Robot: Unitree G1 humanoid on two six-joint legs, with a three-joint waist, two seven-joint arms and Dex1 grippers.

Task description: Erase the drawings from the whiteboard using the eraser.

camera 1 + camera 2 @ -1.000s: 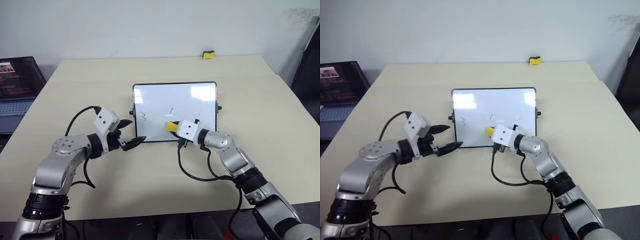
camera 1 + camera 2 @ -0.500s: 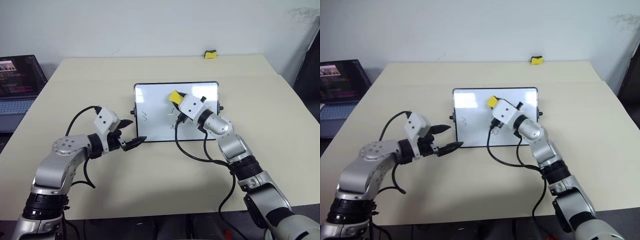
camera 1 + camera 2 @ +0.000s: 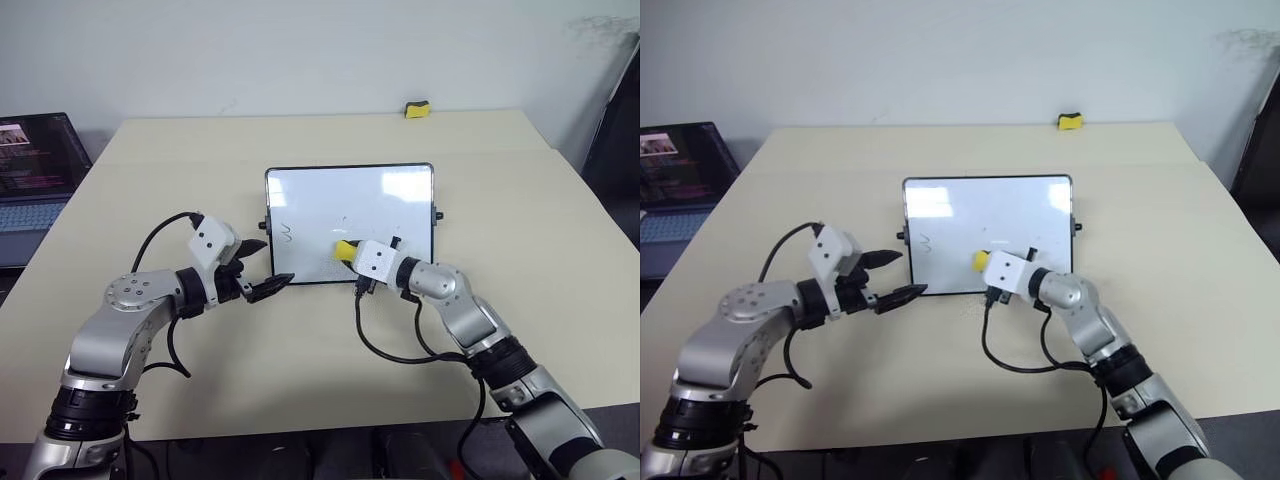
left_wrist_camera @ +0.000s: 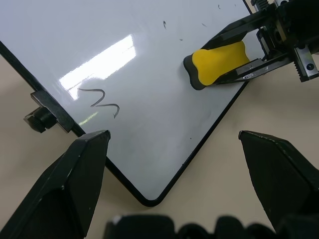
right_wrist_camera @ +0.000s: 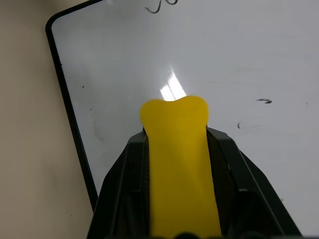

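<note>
on the near edge of the whiteboard (image 3: pixel 350 222) sits the eraser (image 3: pixel 344 250), clamped in the right gripper (image 3: pixel 350 255). one squiggle (image 3: pixel 285 233) remains at the board's left side, with faint specks mid-board. the board lies mid-table (image 3: pixel 560 230), bare beige top all round. the left gripper (image 3: pixel 262 266) hovers spread at the board's near left corner. a laptop (image 3: pixel 35 165) stands far left, a second yellow block (image 3: pixel 417 108) at the far edge.

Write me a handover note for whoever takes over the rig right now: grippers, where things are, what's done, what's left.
Right gripper: shut on the eraser, over the whiteboard's near edge, mid-board.
Left gripper: open, holding nothing, by the board's near left corner.
Done: the board's middle is mostly wiped; only faint specks show there.
Left: one full squiggle on the board's left side, plus those specks.
A second yellow block lies at the table's far edge.
</note>
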